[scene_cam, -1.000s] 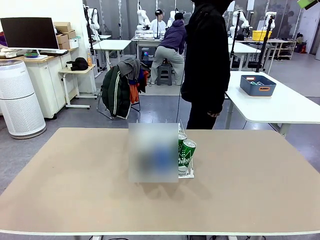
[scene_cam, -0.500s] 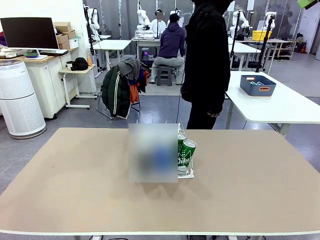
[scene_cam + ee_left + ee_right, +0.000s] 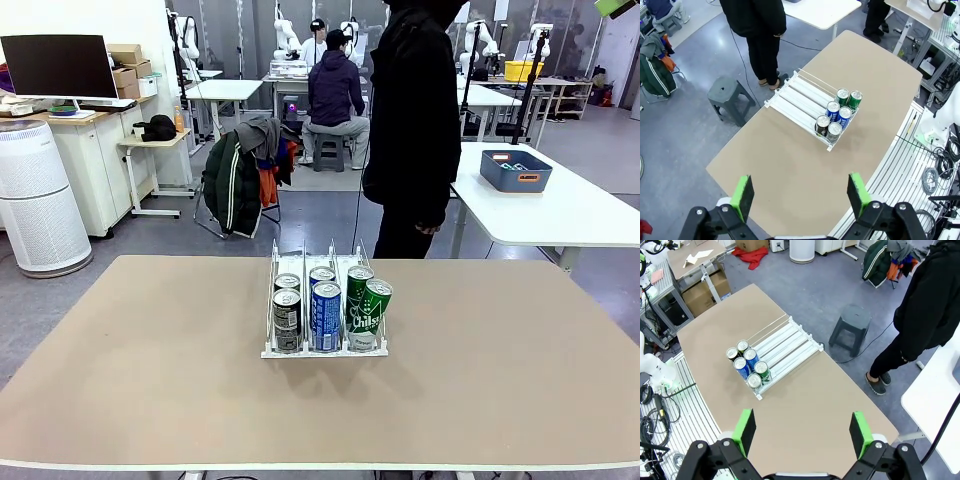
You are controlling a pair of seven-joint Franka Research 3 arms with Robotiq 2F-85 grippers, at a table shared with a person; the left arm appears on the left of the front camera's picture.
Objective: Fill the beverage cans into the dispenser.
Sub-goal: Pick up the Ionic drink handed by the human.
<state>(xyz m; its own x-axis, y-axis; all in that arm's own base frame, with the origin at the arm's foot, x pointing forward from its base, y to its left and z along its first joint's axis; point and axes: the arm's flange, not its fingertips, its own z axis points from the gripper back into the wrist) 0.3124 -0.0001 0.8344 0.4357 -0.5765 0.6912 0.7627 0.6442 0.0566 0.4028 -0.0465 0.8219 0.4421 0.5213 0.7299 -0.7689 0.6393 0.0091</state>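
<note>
The dispenser (image 3: 272, 351) stands in the middle of the table, its thin dividers upright. Several beverage cans stand at its front end, two per lane: dark grey ones (image 3: 287, 320) on the left, blue ones (image 3: 326, 315) in the middle, green ones (image 3: 365, 305) on the right. High above the table, my left gripper (image 3: 800, 195) is open with nothing between its green pads; far below it are the cans (image 3: 837, 114) and the dispenser (image 3: 797, 95). My right gripper (image 3: 802, 430) is also open and empty, high over the cans (image 3: 747, 367) and the dispenser (image 3: 787, 342).
A person in black (image 3: 410, 130) stands at the table's far edge, hands down. A grey stool (image 3: 855, 320) sits on the floor beyond that edge. A blue bin (image 3: 515, 170) rests on another white table at the right. Bare tabletop (image 3: 150, 350) surrounds the rack.
Nothing on the table has visibly moved. Far behind, a person has sat down on a stool.
</note>
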